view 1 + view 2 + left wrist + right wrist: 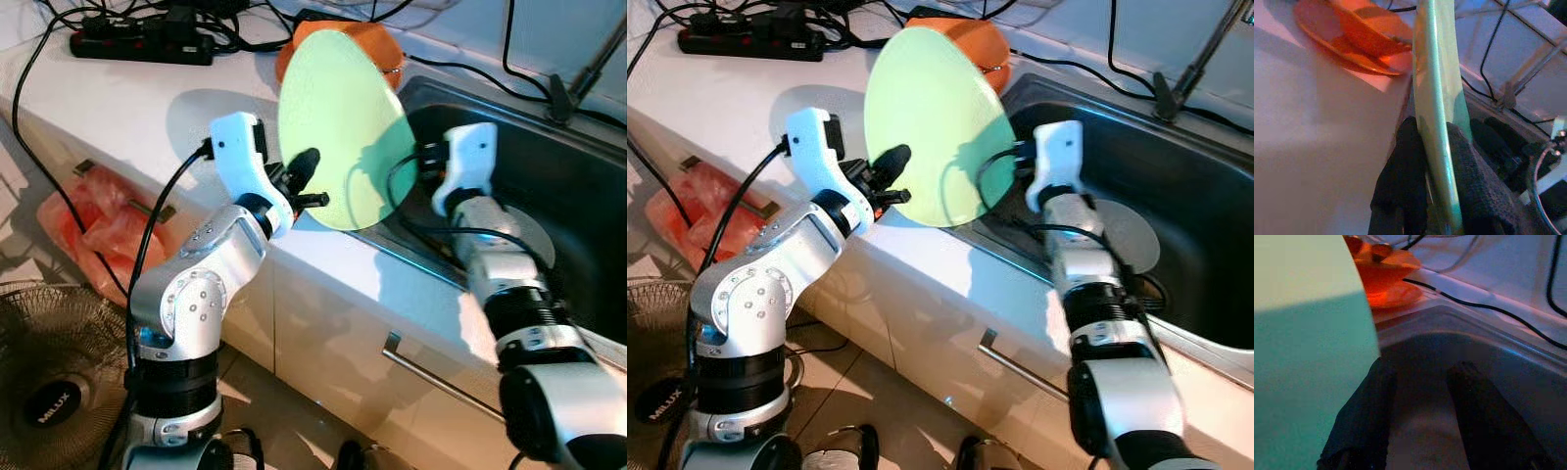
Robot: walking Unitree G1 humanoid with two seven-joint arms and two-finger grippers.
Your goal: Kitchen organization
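Big pale green plate (343, 127) standing up on edge over the counter

It's tilted nearly vertical at the sink's corner, rim pinched low down, with stacked orange dishes (377, 44) right behind it.

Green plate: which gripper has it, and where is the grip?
The left gripper holds the green plate on edge, fingers pinching its lower rim, one on each face. The right gripper is open over the sink, holding nothing.

Two silver jointed arms, white wrist housings, black cables, visible screws, textured black claw fingers (1476, 191)
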